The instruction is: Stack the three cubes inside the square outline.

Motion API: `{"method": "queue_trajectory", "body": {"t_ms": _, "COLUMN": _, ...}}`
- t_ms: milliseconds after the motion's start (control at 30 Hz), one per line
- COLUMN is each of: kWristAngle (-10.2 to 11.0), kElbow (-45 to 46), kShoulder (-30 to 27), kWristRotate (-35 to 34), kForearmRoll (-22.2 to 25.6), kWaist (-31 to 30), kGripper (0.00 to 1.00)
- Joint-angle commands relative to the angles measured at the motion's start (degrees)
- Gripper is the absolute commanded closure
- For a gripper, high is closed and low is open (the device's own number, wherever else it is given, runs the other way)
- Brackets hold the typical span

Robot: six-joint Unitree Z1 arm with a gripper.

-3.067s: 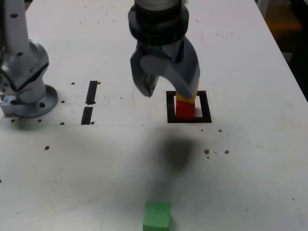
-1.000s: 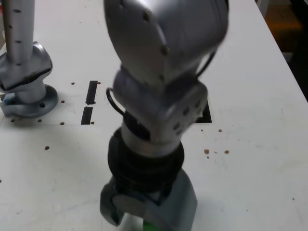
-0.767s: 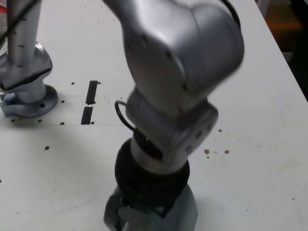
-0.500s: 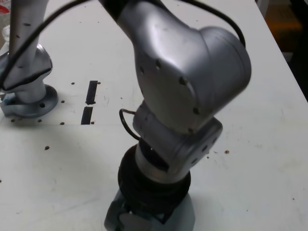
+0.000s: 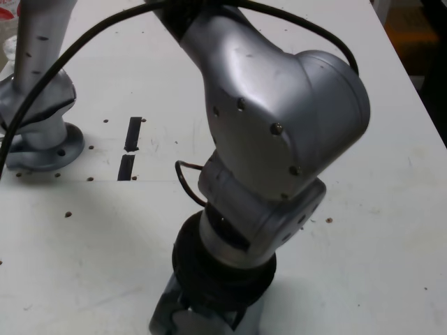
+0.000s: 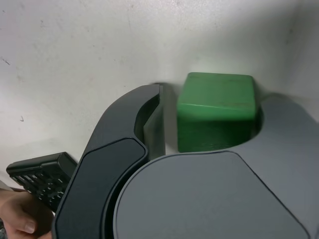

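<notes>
The green cube (image 6: pixel 215 104) rests on the white table, seen only in the wrist view. My gripper (image 6: pixel 212 94) is down around it. One finger (image 6: pixel 149 112) stands a narrow gap away from the cube's side, and the other finger (image 6: pixel 279 114) lies against the opposite side. In the exterior view the gripper (image 5: pixel 202 326) is at the table's front edge, and the bulky arm hides the green cube. The square outline and the red and yellow cubes are hidden behind the arm.
The arm's base (image 5: pixel 42 139) stands at the exterior view's left, with two short black tape strips (image 5: pixel 131 134) beside it. A black cable (image 5: pixel 84 42) loops over the table. In the wrist view a hand (image 6: pixel 20 219) holds a black remote (image 6: pixel 42 177).
The arm has left the red and yellow stack and dropped to the front edge over the green cube. Over the last second it sank slightly and the jaws narrowed around the cube.
</notes>
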Motion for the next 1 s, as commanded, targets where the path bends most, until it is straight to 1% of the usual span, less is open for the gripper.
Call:
{"method": "queue_trajectory", "body": {"t_ms": 0, "kWristAngle": -0.2, "kElbow": -0.4, "kShoulder": 0.2, "kWristRotate": 0.3, "kForearmRoll": -0.3, "kWaist": 0.1, "kGripper": 0.65}}
{"method": "queue_trajectory", "body": {"t_ms": 67, "kWristAngle": -0.2, "kElbow": -0.6, "kShoulder": 0.1, "kWristRotate": 0.7, "kForearmRoll": -0.6, "kWaist": 0.1, "kGripper": 0.71}}
{"method": "queue_trajectory", "body": {"t_ms": 133, "kWristAngle": -0.2, "kElbow": -0.8, "kShoulder": 0.1, "kWristRotate": 1.1, "kForearmRoll": -0.9, "kWaist": 0.1, "kGripper": 0.74}}
{"method": "queue_trajectory", "body": {"t_ms": 300, "kWristAngle": -0.2, "kElbow": -0.8, "kShoulder": -1.0, "kWristRotate": 1.6, "kForearmRoll": -0.4, "kWaist": 0.0, "kGripper": 0.79}}
{"method": "queue_trajectory", "body": {"t_ms": 433, "kWristAngle": 0.8, "kElbow": -0.8, "kShoulder": -2.4, "kWristRotate": 1.0, "kForearmRoll": 1.5, "kWaist": -0.2, "kGripper": 0.81}}
{"method": "queue_trajectory", "body": {"t_ms": 533, "kWristAngle": 1.9, "kElbow": -0.9, "kShoulder": -3.9, "kWristRotate": -0.1, "kForearmRoll": 3.6, "kWaist": -0.4, "kGripper": 0.82}}
{"method": "queue_trajectory", "body": {"t_ms": 633, "kWristAngle": 4.5, "kElbow": -1.7, "kShoulder": -6.9, "kWristRotate": -2.1, "kForearmRoll": 8.3, "kWaist": -0.8, "kGripper": 0.82}}
{"method": "queue_trajectory", "body": {"t_ms": 800, "kWristAngle": 7.6, "kElbow": -3.7, "kShoulder": -10.6, "kWristRotate": -3.1, "kForearmRoll": 14.2, "kWaist": -0.8, "kGripper": 0.82}}
{"method": "queue_trajectory", "body": {"t_ms": 967, "kWristAngle": 9.5, "kElbow": -4.3, "kShoulder": -14.7, "kWristRotate": -2.8, "kForearmRoll": 17.7, "kWaist": 0.6, "kGripper": 0.82}}
